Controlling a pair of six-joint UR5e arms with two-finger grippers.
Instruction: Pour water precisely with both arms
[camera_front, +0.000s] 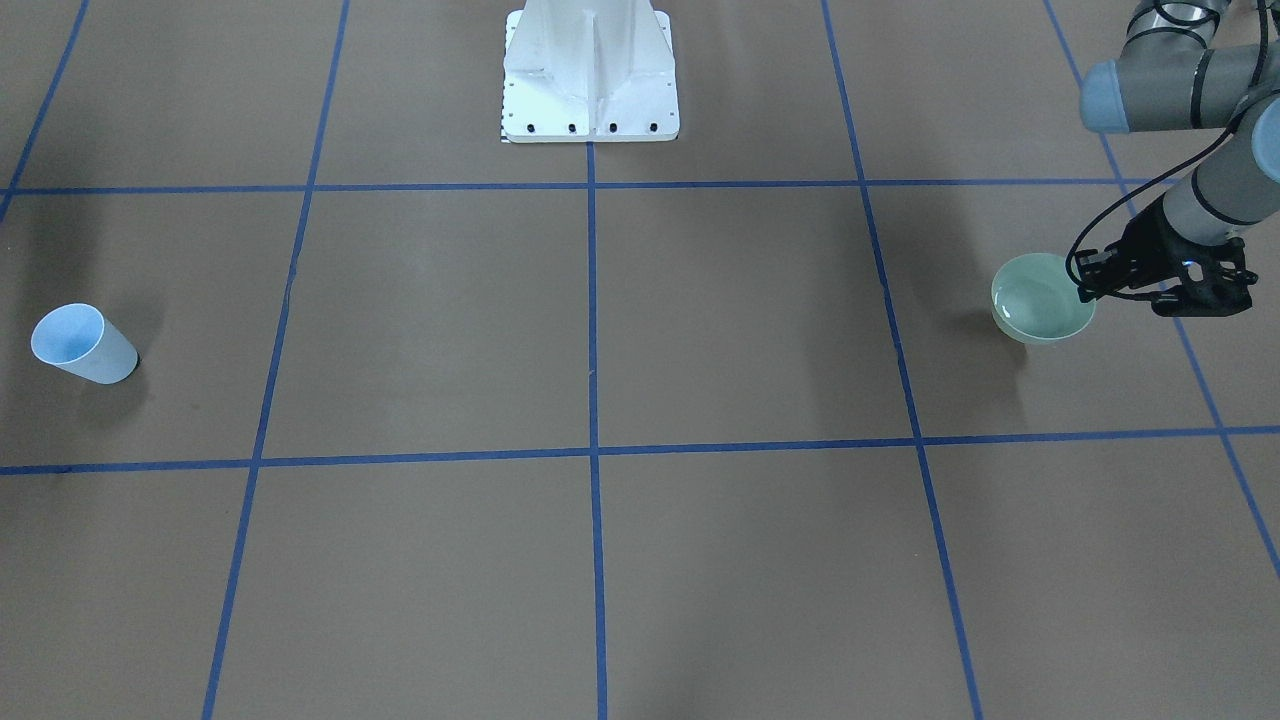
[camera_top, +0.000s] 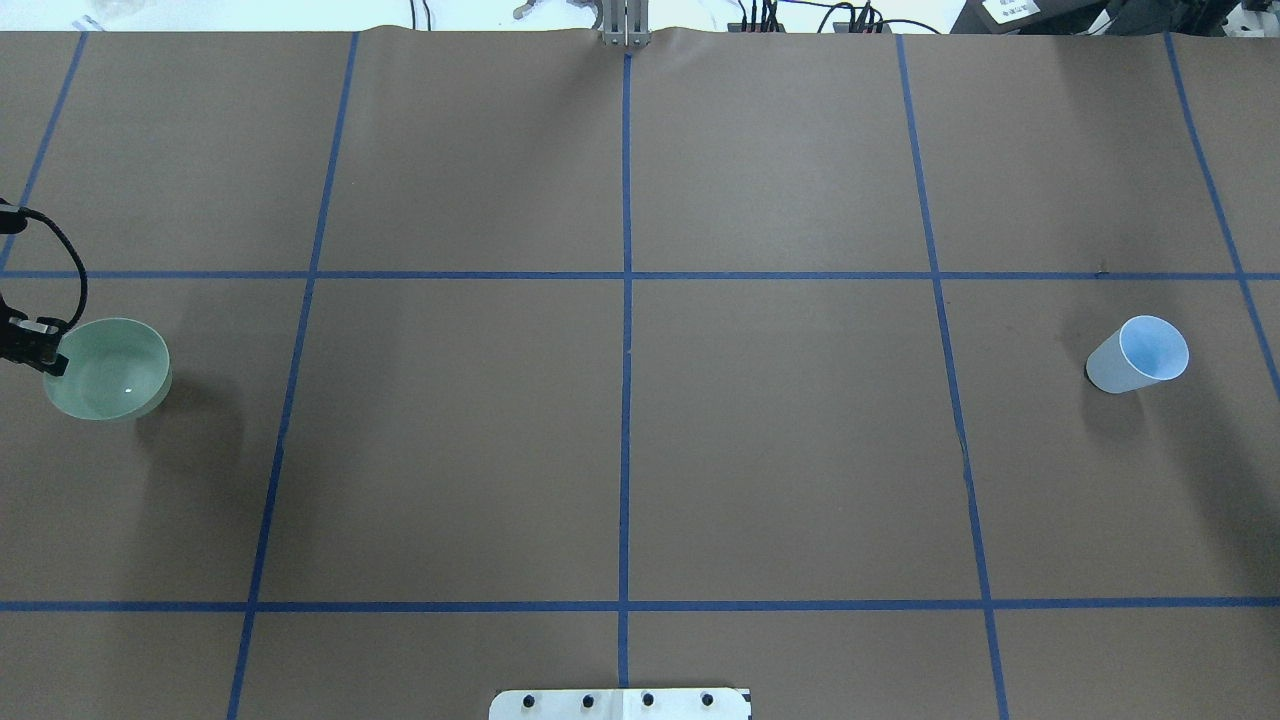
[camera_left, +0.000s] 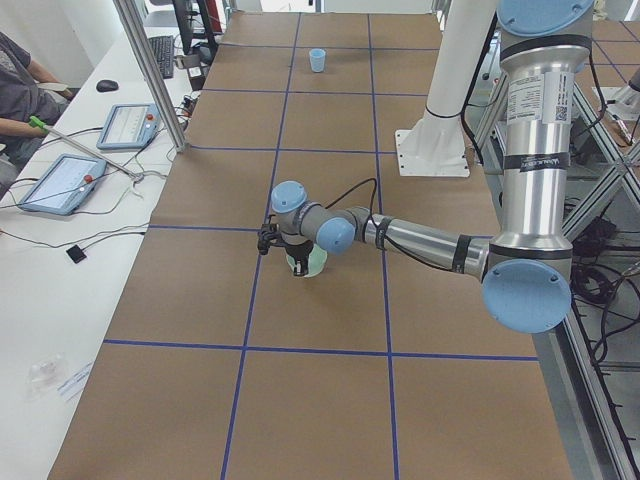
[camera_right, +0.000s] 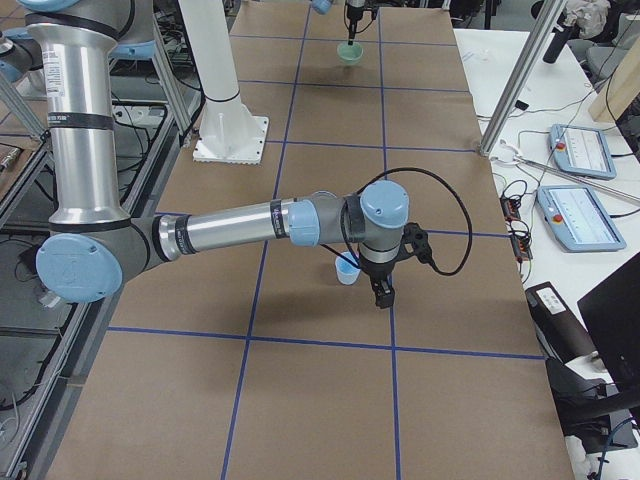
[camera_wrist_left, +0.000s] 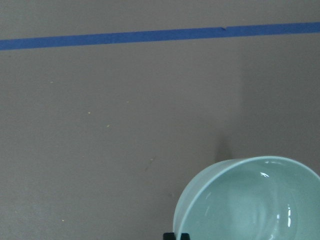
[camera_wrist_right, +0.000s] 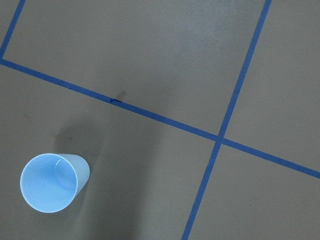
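Observation:
A pale green bowl (camera_front: 1040, 300) sits at the robot's far left; it also shows in the overhead view (camera_top: 108, 368) and the left wrist view (camera_wrist_left: 250, 200). No water can be made out in it, only glints. My left gripper (camera_front: 1085, 290) (camera_top: 55, 360) is shut on the bowl's rim. A light-blue cup (camera_front: 85, 343) (camera_top: 1140, 355) (camera_wrist_right: 52, 182) stands upright and looks empty at the far right. My right gripper (camera_right: 383, 290) hangs well above the cup (camera_right: 347, 270) and off to its side, apart from it. It shows only in the exterior right view, and is open.
The white pedestal base (camera_front: 590, 80) stands at the robot's side in the middle. Blue tape lines (camera_top: 627, 300) divide the brown table cover into squares. Metal posts (camera_left: 150, 80), tablets (camera_left: 60, 182) and an operator sit along the far edge.

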